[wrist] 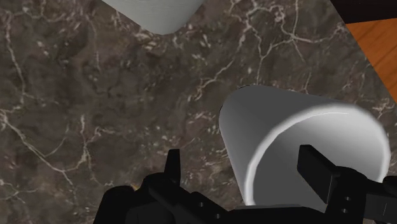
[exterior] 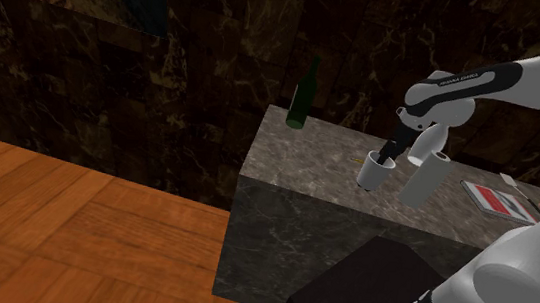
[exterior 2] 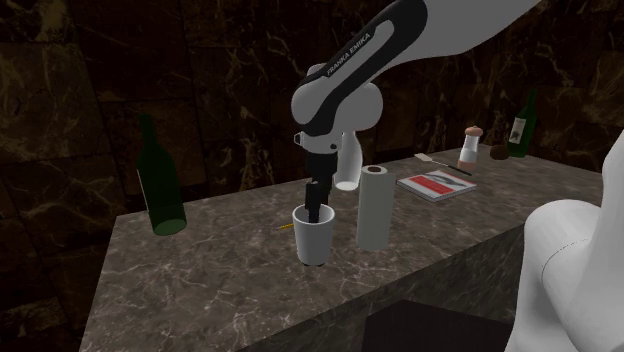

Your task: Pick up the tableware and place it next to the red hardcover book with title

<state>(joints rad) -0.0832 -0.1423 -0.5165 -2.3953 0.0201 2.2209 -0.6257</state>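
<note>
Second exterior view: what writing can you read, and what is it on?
"FRANKA EMIKA": white letters on the dark band of the arm.
Red and white book: cover print too small to read.
Far green bottle: pale label, too small to read.

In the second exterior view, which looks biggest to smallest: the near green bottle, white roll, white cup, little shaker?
1. near green bottle
2. white roll
3. white cup
4. shaker
The shaker stands farther from the camera, so its true rank is unsure.
</note>
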